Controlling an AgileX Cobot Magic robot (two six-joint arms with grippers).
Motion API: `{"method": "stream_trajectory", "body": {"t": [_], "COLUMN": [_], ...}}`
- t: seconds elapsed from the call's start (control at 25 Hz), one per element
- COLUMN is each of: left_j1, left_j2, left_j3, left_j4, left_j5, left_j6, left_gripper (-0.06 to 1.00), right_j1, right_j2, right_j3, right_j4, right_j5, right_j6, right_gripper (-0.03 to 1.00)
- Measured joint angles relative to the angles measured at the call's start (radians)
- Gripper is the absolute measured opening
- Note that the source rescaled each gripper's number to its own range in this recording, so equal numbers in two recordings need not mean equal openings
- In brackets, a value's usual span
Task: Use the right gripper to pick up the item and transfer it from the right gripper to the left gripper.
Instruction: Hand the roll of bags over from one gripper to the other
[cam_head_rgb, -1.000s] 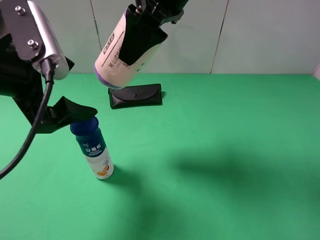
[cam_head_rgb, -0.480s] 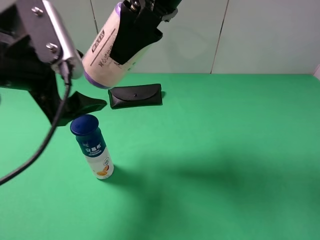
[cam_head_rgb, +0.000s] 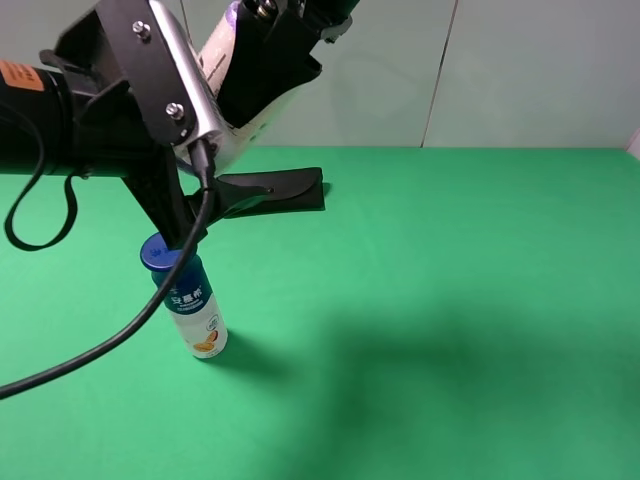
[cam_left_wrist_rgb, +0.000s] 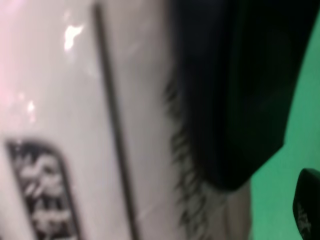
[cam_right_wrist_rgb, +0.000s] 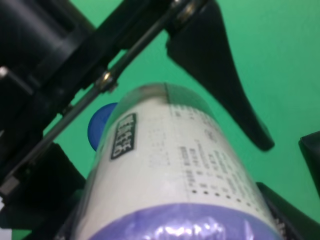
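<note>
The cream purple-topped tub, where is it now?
High view, upper left: the tub is held aloft in the right hand, with the left hand beside it, above the blue-capped bottle.

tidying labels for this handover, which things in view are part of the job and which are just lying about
In the job: cream purple-topped container; right gripper holding it; left gripper open around it.
Lying about: blue-capped drink bottle; black flat case.
</note>
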Motion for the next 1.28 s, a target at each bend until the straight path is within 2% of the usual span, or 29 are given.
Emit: {"method": "stream_trajectory", "body": {"t": [0.12,0.32,0.4,0.44,0.48,1.12,1.24,1.28], "left_j1": [-0.006,-0.006,-0.006,-0.006,-0.006,-0.006,-0.006,-0.006], "left_j2": [0.0,0.0,0.0,0.0,0.0,0.0,0.0,0.0], "left_j3": [0.0,0.0,0.0,0.0,0.0,0.0,0.0,0.0], "left_j4": [0.0,0.0,0.0,0.0,0.0,0.0,0.0,0.0], "left_j5": [-0.01,-0.04,-0.062,-0.073,-0.076,-0.071,-0.064,-0.055], "left_j6": [0.0,-0.015,-0.019,-0.022,-0.023,-0.023,-0.023,-0.023], "left_gripper": [0.74,0.5,0.29,0.08,0.01,0.01,0.01,0.01], "right_j1": [0.0,0.0,0.0,0.0,0.0,0.0,0.001,0.004], "right_j2": [0.0,0.0,0.0,0.0,0.0,0.0,0.0,0.0], "right_j3": [0.0,0.0,0.0,0.0,0.0,0.0,0.0,0.0], "right_j4": [0.002,0.002,0.004,0.004,0.006,0.002,-0.009,-0.019], "right_j5": [0.0,0.0,0.0,0.0,0.0,-0.001,0.005,0.008], "right_j6": [0.0,0.0,0.0,0.0,0.0,0.001,0.037,0.067], "right_gripper": [0.06,0.06,0.06,0.06,0.06,0.06,0.06,0.16]}}
